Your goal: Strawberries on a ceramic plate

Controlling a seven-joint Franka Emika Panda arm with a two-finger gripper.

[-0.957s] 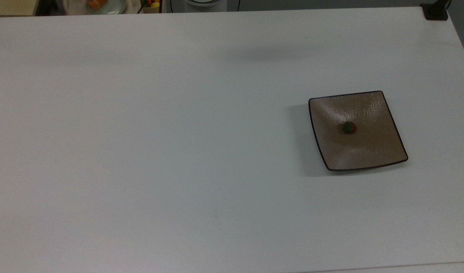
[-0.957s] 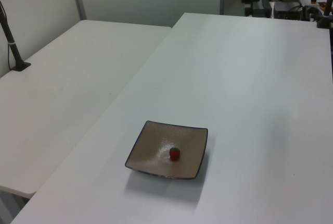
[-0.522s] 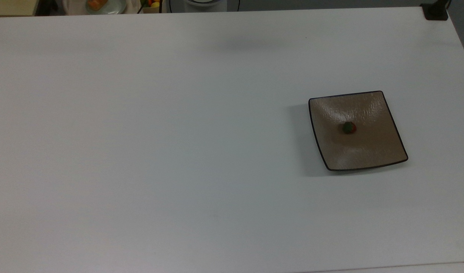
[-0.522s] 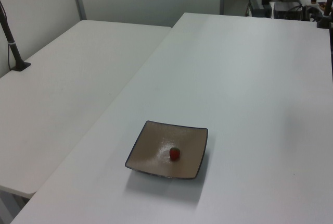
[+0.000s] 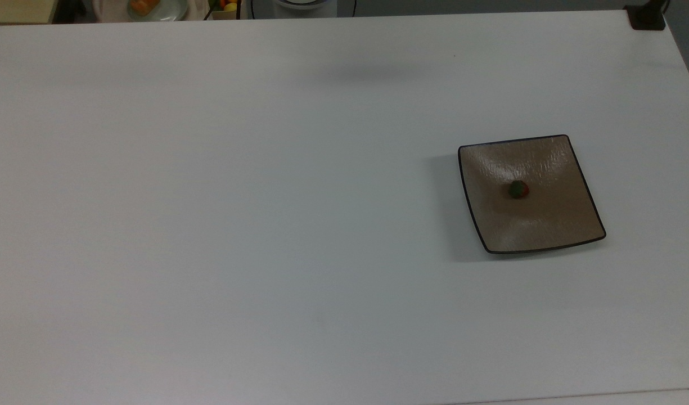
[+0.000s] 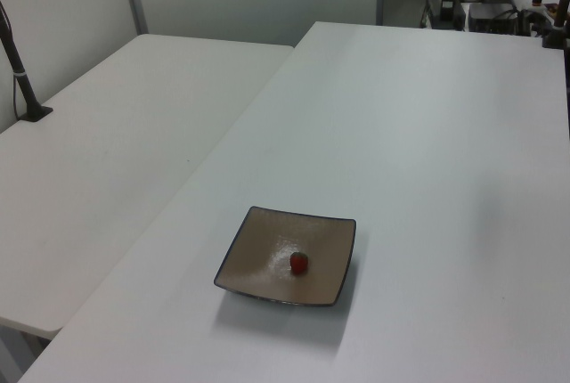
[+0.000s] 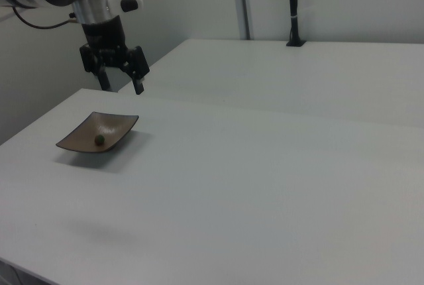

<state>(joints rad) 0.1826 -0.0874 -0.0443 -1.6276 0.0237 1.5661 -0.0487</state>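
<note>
A single strawberry (image 5: pixel 518 189) lies near the middle of the square brown ceramic plate (image 5: pixel 552 225), which sits flat on the white tabletop (image 5: pixel 265 225). The top view looks down on the plate and shows the berry mostly as a dark green cap with a sliver of red at one side, while the left view shows the strawberry (image 6: pixel 299 263) as a plain red dot on the plate (image 6: pixel 258 263), its cap hard to make out. The right view adds the robot arm: its hand (image 7: pixel 120 83) hangs in the air above and behind the plate (image 7: pixel 83 140), clear of it, with its two dark fingers (image 7: pixel 138 87) spread apart and nothing between them. In this view the strawberry (image 7: pixel 99 140) is a small dark speck, and its colour cannot really be told. The arm is cut off by the right view's top-left corner. Beside the tabletop carrying the plate stands a second white table (image 6: pixel 107 160), bearing the foot of a dark pole (image 6: pixel 20 71) that runs out of the left view's edge.
</note>
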